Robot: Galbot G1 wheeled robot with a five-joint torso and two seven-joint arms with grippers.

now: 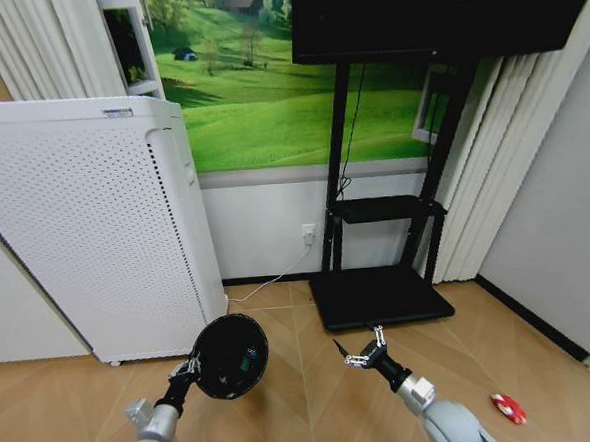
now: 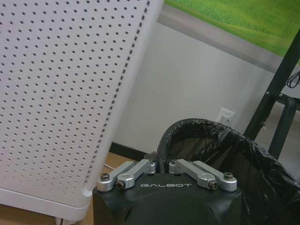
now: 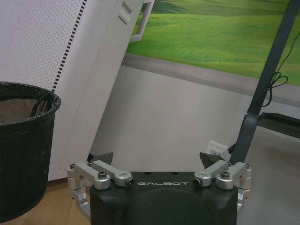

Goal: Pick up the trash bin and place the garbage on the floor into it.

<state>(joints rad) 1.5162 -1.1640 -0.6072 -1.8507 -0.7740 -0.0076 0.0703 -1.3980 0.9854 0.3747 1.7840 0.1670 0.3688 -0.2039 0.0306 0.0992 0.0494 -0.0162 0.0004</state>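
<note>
left hand sits low in the head view at about 7 o'clock, clamped on the rim of the trash bin; the left wrist view shows the fingers drawn together over the rim of the bin, which has a black liner bag folded over its edge. the bin is held off the floor, tilted so its mouth faces the camera, and something small and pale shows inside, too small to identify. it hangs just in front of the lower corner of the white perforated appliance. right hand is at about 5 o'clock, fingers spread wide, nothing between them; the right wrist view confirms both fingers well apart and the mesh wall of the bin off to the side. a small red wrapper lies on the parquet at about 4 o'clock, well apart from the right hand. behind stand a black tv stand, a wall outlet with a white cord, and a green meadow mural.
</note>
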